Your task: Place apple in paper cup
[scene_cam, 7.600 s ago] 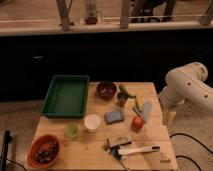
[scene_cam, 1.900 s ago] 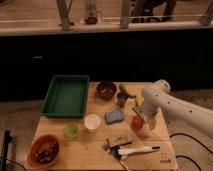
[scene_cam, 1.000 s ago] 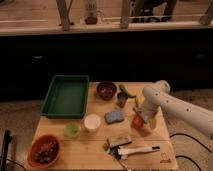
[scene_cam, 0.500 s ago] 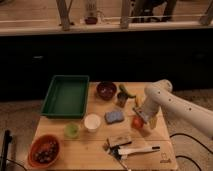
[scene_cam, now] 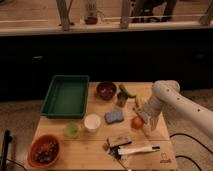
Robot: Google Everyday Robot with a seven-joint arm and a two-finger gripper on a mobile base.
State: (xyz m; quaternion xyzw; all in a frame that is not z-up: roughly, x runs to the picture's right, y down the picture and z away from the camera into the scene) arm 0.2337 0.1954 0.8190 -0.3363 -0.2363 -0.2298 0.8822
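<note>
Apple (scene_cam: 137, 122) round, tool (scene_cam: 144, 116) just beside it, paper cup (scene_cam: 92, 122) well apart

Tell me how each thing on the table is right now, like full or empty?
apple: on the table, not in any cup.
paper cup: upright, empty.
light-green cup: upright, inside unclear.
green tray: empty.
dark-red bowl: upright, inside unclear.
orange bowl: upright, dark stuff inside.
gripper: down low, right beside the apple.

The gripper (scene_cam: 143, 118) overlaps the apple (scene_cam: 136, 123) on its right side; the arm (scene_cam: 181, 103) is cut off at right.
</note>
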